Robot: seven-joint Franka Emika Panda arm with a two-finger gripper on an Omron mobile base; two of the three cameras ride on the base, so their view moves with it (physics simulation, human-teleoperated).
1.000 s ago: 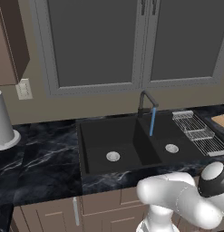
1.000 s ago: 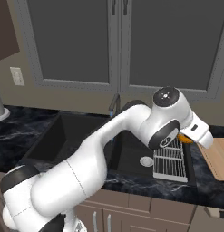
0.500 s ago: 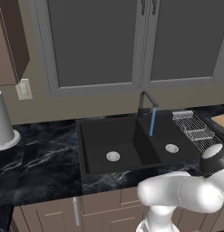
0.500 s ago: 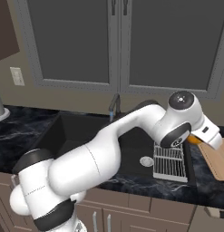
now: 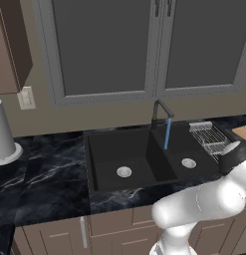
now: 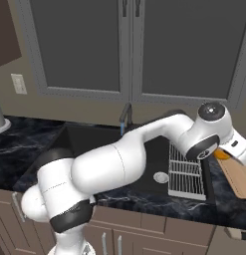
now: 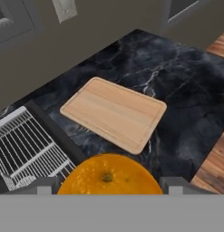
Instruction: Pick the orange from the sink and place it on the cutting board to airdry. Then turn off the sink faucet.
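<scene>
Item, the orange [image 7: 109,176]: clamped between my pincer [image 7: 109,185] tips, carried in the air above the black marble tabletop [image 7: 177,77], near the cutting board [image 7: 114,112] but not yet over it. In the right base view a sliver of the orange [image 6: 222,154] peeks from behind my wrist.

Item, step in hand: transfer to the board. By my judgement the next move calls for travel forward until the fruit hangs over the board's middle, then a descent and release.

Item, dish rack [image 7: 27,145]: just beside the board.

Item, the sink faucet [image 5: 163,112]: running, blue stream falling into the sink [image 5: 144,159]; shut-off remains. The left base view shows both drains and the stream; the hand view alone shows the whole board.
</scene>
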